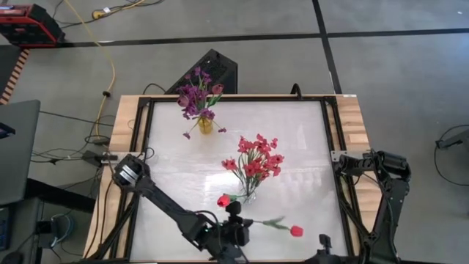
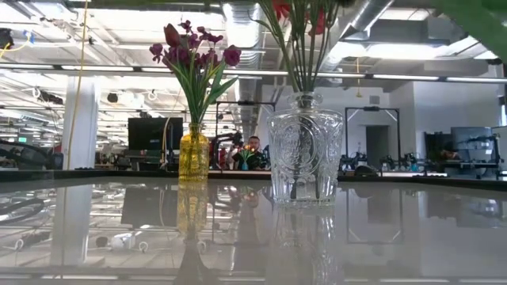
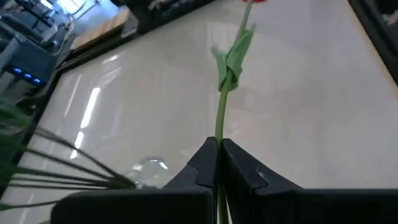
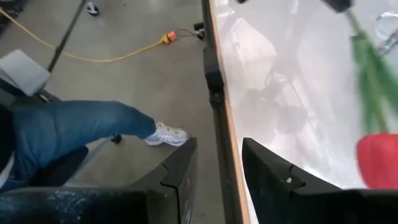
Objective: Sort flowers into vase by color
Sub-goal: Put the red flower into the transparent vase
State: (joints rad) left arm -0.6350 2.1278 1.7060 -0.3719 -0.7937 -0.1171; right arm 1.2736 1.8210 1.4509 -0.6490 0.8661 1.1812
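My left gripper (image 1: pixel 242 220) (image 3: pixel 217 165) is over the near middle of the table, shut on a red tulip (image 1: pixel 296 231). The tulip's long green stem runs toward the table's right. Next to it, the clear glass vase (image 2: pixel 305 150) holds red flowers (image 1: pixel 256 158). One red tulip (image 1: pixel 223 199) leans out of that vase toward the left. The yellow vase (image 2: pixel 193 154) at the far side holds purple and maroon flowers (image 1: pixel 196 95). My right gripper (image 1: pixel 323 240) (image 4: pixel 217 162) is open at the table's near edge and holds nothing. My left gripper pinches the tulip's stem (image 3: pixel 218 134) near its cut end between both fingers (image 3: pixel 202 163). The fingers slant down from the table's left and lie along the stem. The stem sticks out ahead of them past its leaves (image 3: pixel 231 59), and the bloom (image 1: pixel 296 231) is lifted clear.
The white tabletop (image 1: pixel 308 139) has wooden strips (image 1: pixel 355 117) and a dark frame along its sides. The right arm's base (image 1: pixel 385 172) stands at the right edge. A person's leg in jeans (image 4: pixel 68 134) and a yellow cable (image 4: pixel 93 59) show on the floor beside the table.
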